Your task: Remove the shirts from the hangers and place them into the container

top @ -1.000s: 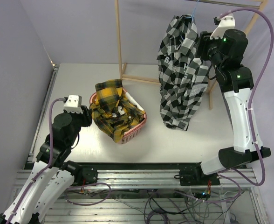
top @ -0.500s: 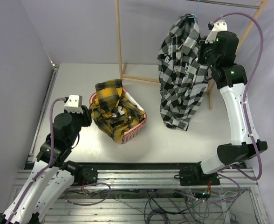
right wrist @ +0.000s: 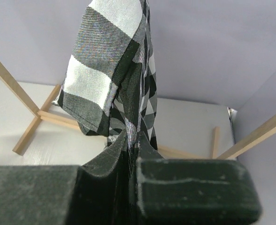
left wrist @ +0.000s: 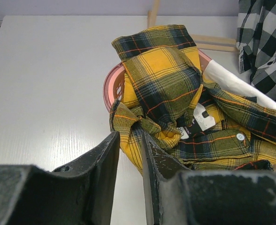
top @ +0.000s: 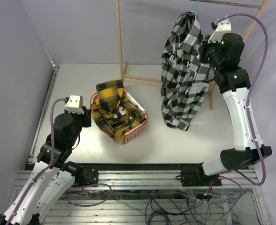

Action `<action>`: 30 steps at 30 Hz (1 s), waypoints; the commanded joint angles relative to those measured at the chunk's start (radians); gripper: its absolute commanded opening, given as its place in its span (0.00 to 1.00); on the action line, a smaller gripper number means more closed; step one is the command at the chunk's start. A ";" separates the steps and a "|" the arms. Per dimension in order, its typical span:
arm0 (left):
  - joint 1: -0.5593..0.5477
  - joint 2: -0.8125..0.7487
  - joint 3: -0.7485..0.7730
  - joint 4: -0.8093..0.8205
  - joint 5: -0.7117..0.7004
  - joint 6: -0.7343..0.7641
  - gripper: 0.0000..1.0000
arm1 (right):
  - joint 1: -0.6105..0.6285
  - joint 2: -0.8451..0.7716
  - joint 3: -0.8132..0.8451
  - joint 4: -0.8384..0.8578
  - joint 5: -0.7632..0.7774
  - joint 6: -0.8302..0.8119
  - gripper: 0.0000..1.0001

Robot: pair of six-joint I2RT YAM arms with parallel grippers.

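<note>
Two shirts are in view. The black-and-white shirt [top: 182, 70] hangs full length from the hanger [top: 197, 8], whose blue hook rises toward the top rail of the wooden rack [top: 120, 37]. The right gripper [right wrist: 131, 140] is pressed together on a fold of this shirt, high up on its right edge. A grip taken that high is judged to be for drawing the cloth off the hanger's shoulder. Cloth covers the wire below the hook, so whether either shoulder has slipped free cannot be told.

The yellow plaid shirt [top: 112, 110] lies heaped in the container [top: 142, 125], spilling over the near rim onto the tabletop [top: 77, 79]. The left gripper [left wrist: 128, 143] sits well above the tabletop, just beside the container and pointed at that spill. Its jaws stand a little apart with nothing between them. It is judged to be placed for tucking or waiting.

Obstructions: the rack's upright and lower brace stand behind the container. The container is already well filled, with a pale cloth [left wrist: 232, 84] showing at its far side.
</note>
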 commanded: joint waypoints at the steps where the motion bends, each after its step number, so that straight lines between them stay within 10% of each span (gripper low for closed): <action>1: 0.004 -0.004 -0.003 0.039 0.015 0.009 0.36 | -0.007 -0.068 0.019 0.178 -0.027 -0.016 0.00; 9: 0.004 -0.005 0.003 0.032 0.018 0.012 0.39 | -0.007 -0.064 0.086 0.190 -0.033 -0.023 0.00; 23: 0.004 -0.015 0.034 0.043 0.107 0.008 0.78 | -0.007 -0.314 -0.124 0.017 -0.186 0.026 0.00; 30: 0.004 0.136 0.250 0.033 0.347 0.053 0.78 | -0.007 -0.499 -0.281 -0.078 -0.511 0.061 0.00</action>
